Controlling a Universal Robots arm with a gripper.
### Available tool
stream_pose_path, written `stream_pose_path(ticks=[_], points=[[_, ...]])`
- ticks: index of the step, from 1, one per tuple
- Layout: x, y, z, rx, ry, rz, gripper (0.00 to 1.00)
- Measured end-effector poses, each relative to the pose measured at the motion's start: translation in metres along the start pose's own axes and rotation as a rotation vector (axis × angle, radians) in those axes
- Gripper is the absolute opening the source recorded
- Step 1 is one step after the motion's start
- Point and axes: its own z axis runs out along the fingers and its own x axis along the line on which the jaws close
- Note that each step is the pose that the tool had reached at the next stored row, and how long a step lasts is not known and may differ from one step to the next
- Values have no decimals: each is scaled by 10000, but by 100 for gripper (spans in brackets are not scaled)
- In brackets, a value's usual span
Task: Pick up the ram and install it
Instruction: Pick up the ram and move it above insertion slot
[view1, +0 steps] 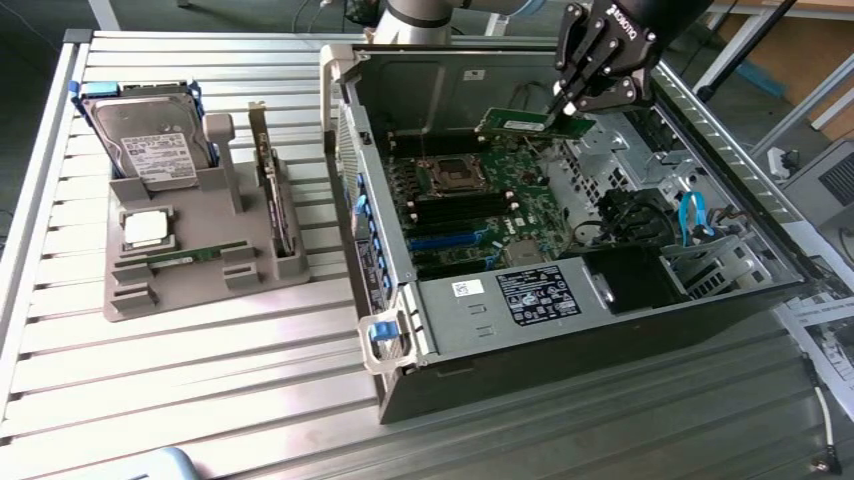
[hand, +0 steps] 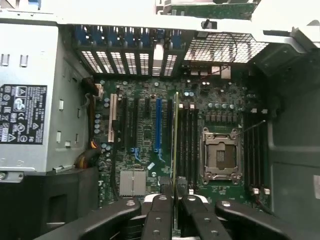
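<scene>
On the ribbed metal desk (view1: 200, 390), inside the open grey computer case (view1: 561, 350), above the green motherboard (view1: 487, 205), my black tool (view1: 571, 108) grips the thin green ram stick (view1: 518, 123), jaws nearly closed; misaligned with the black slots (hand: 187, 145), it might jam.

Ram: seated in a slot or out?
Out. The pincer grips the ram in the air above the motherboard, not in any slot.

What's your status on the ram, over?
Gripper shut on the ram. Stick held above the motherboard inside the open computer case, not yet seated. No cable seen across the memory slots.
</scene>
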Motion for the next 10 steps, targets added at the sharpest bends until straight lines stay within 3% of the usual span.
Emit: stream_pose_path(ticks=[1,8,9,10], points=[[1,0,0,15,-85,-17,13],[2,-1,0,38,-86,-19,13],[2,0,2,84,-84,-22,13],[2,-1,4,178,-83,-29,13]])
